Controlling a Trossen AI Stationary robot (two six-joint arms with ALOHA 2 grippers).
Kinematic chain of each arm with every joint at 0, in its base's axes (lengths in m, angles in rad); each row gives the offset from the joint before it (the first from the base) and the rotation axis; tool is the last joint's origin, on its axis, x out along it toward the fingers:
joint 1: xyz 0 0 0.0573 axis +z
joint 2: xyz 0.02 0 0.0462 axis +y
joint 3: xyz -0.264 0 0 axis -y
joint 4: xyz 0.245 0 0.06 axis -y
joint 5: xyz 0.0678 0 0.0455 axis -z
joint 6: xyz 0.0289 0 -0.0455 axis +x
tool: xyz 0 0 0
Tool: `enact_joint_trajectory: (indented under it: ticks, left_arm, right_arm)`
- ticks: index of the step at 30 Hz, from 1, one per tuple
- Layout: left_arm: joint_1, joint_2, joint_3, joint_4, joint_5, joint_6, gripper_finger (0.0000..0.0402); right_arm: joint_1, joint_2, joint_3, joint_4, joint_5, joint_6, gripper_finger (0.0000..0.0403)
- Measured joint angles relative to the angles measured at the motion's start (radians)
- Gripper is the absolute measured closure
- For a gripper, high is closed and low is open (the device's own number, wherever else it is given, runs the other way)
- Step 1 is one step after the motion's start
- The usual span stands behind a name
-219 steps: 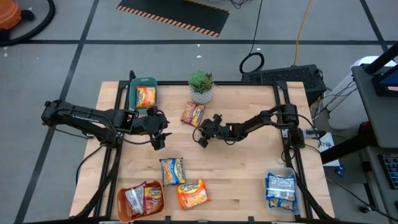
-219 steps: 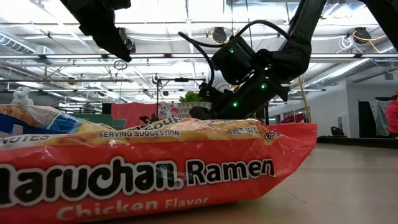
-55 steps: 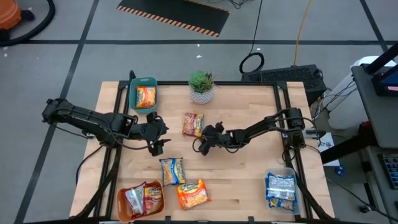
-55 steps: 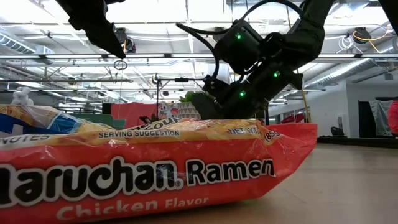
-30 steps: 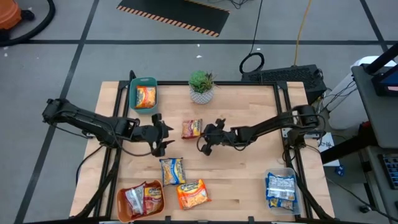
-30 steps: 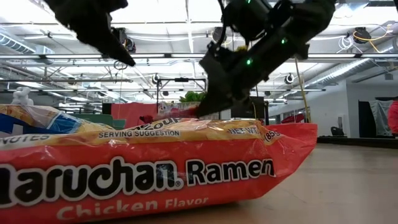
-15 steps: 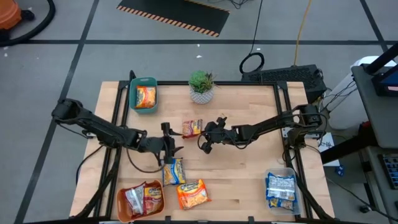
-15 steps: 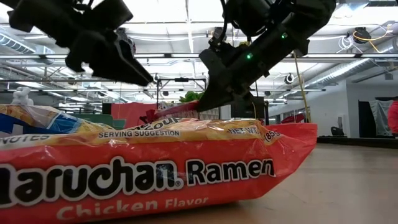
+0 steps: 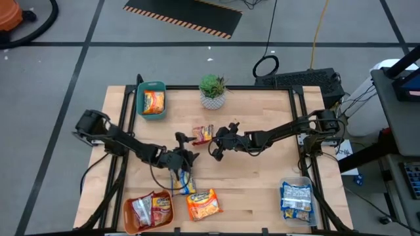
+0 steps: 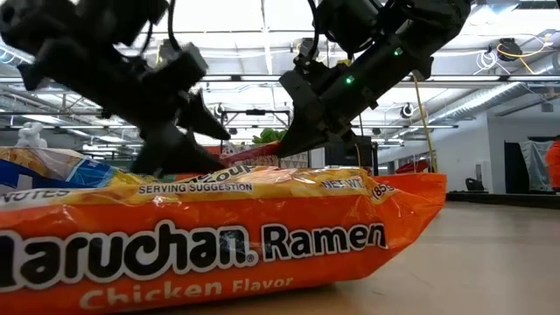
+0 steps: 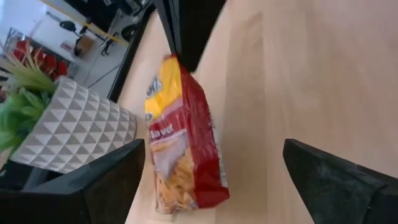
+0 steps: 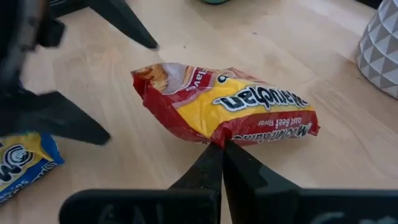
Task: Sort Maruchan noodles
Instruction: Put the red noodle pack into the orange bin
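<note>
High view: the left gripper [image 9: 186,148], its fingers spread wide apart, hangs over mid-table between a dark red crinkly plastic ramen packet [image 9: 202,134] and a blue-and-yellow ramen packet [image 9: 184,181]. The right gripper [image 9: 214,142], fingers pressed together, has its tips against the red packet's edge [image 12: 225,109]. An orange ramen packet [image 9: 203,204] lies near the table's front edge.

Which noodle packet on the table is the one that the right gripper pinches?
The dark red packet below the potted plant: the right gripper is shut on its edge. The blue-and-yellow packet and orange packet lie untouched nearer the front.
</note>
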Motion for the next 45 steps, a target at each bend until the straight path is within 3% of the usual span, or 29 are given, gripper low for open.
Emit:
enact_joint_trajectory:
  ticks: [7, 12, 25, 27, 33, 39, 45]
  left_arm:
    - [0.062, 0.111, 0.0, 0.062, -0.147, -0.007, 0.0016]
    - [0.074, 0.121, 0.0, 0.097, -0.152, -0.023, 0.002]
    - [0.109, 0.121, 0.0, 0.123, -0.133, -0.008, 0.0129]
    - [0.121, 0.121, 0.0, 0.119, -0.113, -0.009, 0.0139]
    - [0.153, 0.121, 0.0, 0.113, 0.071, -0.011, 0.0163]
    - [0.159, 0.121, 0.0, 0.115, 0.082, 0.001, 0.0189]
    - [0.159, 0.121, 0.0, 0.137, 0.077, 0.003, 0.0242]
  right_arm:
    - [0.0, 0.0, 0.0, 0.0, -0.01, 0.004, 0.0403]
    - [-0.001, 0.0, 0.0, 0.001, -0.03, 0.004, 0.0403]
    - [0.008, 0.0, 0.0, 0.001, -0.044, 0.012, 0.0403]
    - [0.007, 0.0, 0.0, 0.001, -0.063, 0.017, 0.0403]
    - [0.009, 0.0, 0.0, 0.0, -0.088, 0.019, 0.0403]
    - [0.016, 0.0, 0.0, 0.0, -0.092, 0.019, 0.0403]
    - [0.016, 0.0, 0.0, 0.001, -0.083, 0.015, 0.0403]
